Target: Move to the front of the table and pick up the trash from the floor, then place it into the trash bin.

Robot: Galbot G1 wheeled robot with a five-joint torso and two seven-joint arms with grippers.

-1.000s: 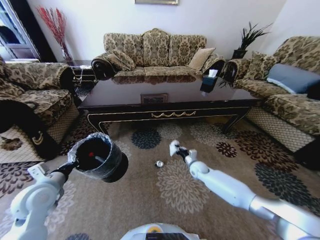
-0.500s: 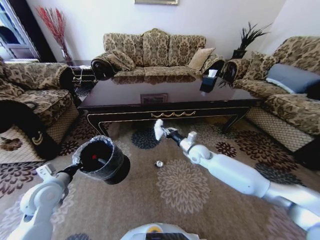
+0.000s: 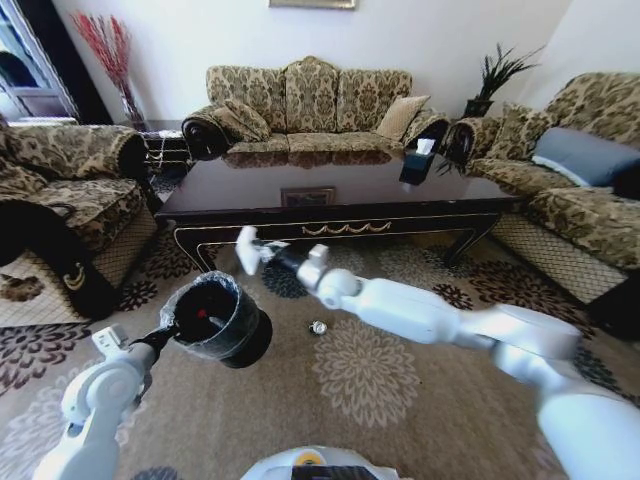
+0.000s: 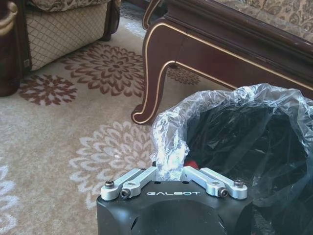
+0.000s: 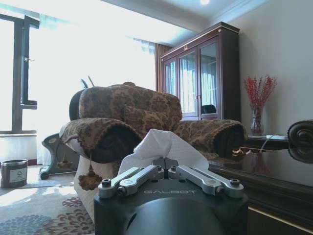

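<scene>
the left claw point(image 3: 168, 333) is clamped on the rim of the trash bin point(image 3: 222, 320), pinching the crinkly plastic liner point(image 4: 168, 147) between its fingers and holding the bin up off the floor point(image 3: 370, 400), out in front of the table's point(image 3: 340, 195) left front corner. the bin tilts a little, its mouth facing up and toward the camera, and something red point(image 3: 203, 313) shows inside it, partly hidden. in the left wrist view the bin's bag-covered rim point(image 4: 254, 95) sits just beyond the claw, with a curved, gold-trimmed table leg point(image 4: 151, 83) standing on the carpet behind it.

the right arm reaches across the robot's front toward its left, and the right claw point(image 3: 262, 253) is closed on a crumpled white paper point(image 3: 246, 250). that paper is in the air, in front of the table's front edge near the left leg, above and just beyond the bin's far rim, not touching it. in the right wrist view the paper point(image 5: 164, 144) bulges up between the fingers.

a tiny round silvery piece point(image 3: 318, 327) lies on the carpet, in front of the middle of the table's front edge, just beside the bin on its right and below the right forearm. a dark tissue box point(image 3: 418, 160) stands on the table toward its right far corner.
</scene>
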